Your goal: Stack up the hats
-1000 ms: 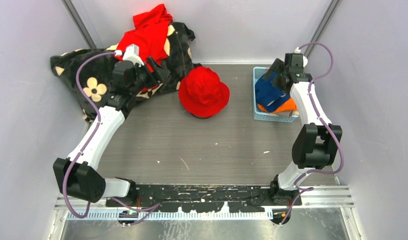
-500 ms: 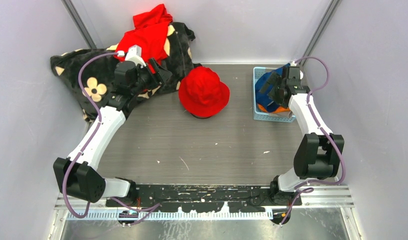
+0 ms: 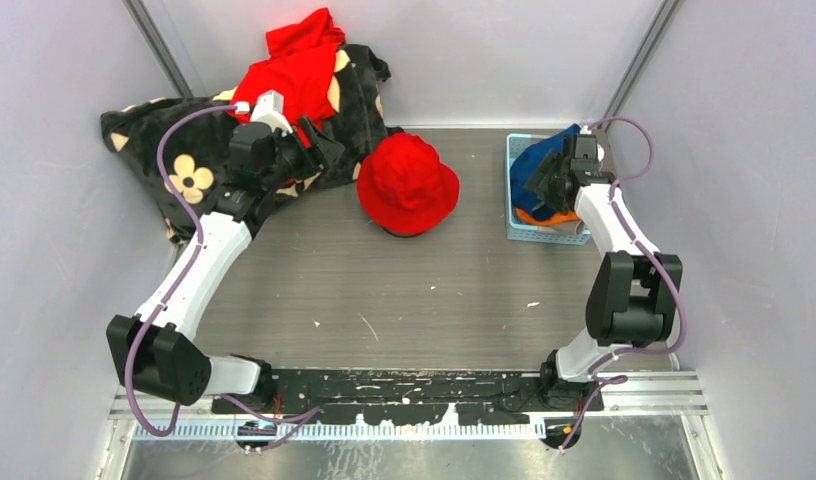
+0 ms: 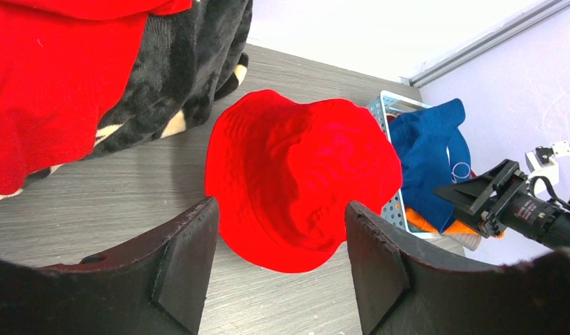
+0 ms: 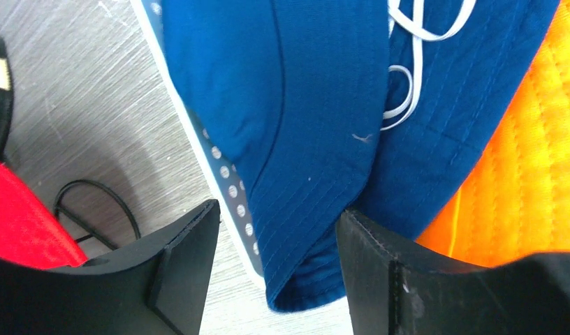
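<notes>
We see the red hat (image 3: 408, 183) near the middle of the far half of the table (image 3: 384, 300). It sits crown up with its brim spread on the wood. From above it is close to round, so we find no clear long axis. A thin black cord (image 5: 93, 202) loops on the table at its brim.

To its right, apart from it, stands a pale blue basket (image 3: 522, 234) that holds the blue hat (image 3: 529, 172) and, under it, the orange hat (image 3: 540, 214). The blue hat is crumpled. Its length runs slantwise from the basket's near-left part toward the far-right corner. Its brim lies inside the basket's left wall, on the side of the red hat. A white cord (image 5: 415, 42) lies on it.

The right gripper (image 3: 546, 178) is low over the basket with its jaws spread. In its wrist view the blue brim lies between the two fingers. We cannot tell whether they touch the cloth.

The left gripper (image 3: 319, 150) hangs over the edge of the black blanket (image 3: 164, 150), left of the red hat. It points toward that hat with its jaws wide apart and nothing between them. A bright red garment (image 3: 294, 70) lies on the blanket behind it.
</notes>
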{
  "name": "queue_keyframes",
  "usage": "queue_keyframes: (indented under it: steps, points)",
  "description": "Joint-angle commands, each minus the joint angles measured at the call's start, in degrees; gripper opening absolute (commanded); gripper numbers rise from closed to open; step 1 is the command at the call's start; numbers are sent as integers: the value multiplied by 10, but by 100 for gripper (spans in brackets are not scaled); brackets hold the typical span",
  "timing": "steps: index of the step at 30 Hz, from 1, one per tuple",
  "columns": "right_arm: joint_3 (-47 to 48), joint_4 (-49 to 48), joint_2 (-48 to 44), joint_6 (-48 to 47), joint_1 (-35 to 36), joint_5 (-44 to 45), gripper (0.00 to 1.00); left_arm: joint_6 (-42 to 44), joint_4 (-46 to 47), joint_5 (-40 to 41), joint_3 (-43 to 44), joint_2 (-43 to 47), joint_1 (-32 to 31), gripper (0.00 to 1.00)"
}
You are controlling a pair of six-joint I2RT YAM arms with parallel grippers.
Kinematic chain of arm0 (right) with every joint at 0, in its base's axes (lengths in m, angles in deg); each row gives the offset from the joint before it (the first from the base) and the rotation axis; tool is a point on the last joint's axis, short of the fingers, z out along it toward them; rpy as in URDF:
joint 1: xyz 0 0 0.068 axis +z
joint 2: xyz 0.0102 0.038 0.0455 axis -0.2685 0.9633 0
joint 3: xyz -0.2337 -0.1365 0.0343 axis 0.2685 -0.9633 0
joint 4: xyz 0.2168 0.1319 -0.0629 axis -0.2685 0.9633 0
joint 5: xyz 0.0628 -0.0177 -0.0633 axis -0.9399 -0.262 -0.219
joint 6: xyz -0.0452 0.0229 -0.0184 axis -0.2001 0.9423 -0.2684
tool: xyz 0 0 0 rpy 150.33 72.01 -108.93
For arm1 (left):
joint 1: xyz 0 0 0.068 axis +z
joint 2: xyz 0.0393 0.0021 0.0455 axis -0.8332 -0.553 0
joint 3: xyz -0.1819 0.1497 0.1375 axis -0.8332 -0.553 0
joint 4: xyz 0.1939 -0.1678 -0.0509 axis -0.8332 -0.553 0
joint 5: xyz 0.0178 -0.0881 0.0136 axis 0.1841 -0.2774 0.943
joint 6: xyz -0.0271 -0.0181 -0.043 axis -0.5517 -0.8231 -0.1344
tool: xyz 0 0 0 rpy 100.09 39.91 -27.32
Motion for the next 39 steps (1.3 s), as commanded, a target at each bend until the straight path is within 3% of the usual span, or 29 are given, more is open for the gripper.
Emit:
queue_keyframes:
  steps: [1,7,9,12,16,27,33,39]
  points:
    - [33,-27,26,6,-12,-5,66,5,5,2,19,11,-2,66]
    - [26,-46,20,15,-21,6,55,6,5,3,20,8,-2,66]
    - [27,-50,19,16,-23,7,42,5,6,1,20,6,-2,66]
    - [28,-57,13,17,-23,11,12,4,6,1,20,5,-2,66]
    - [30,-66,-8,22,-23,5,1,4,7,1,20,6,-2,66]
    - [80,-156,-137,-35,-9,-46,1,-2,11,-3,18,11,-3,66]
    - [159,-213,-129,-26,-7,-173,1,-1,11,-3,15,18,-3,66]
    - [201,-331,-78,67,9,-311,1,8,8,5,9,44,-2,66]
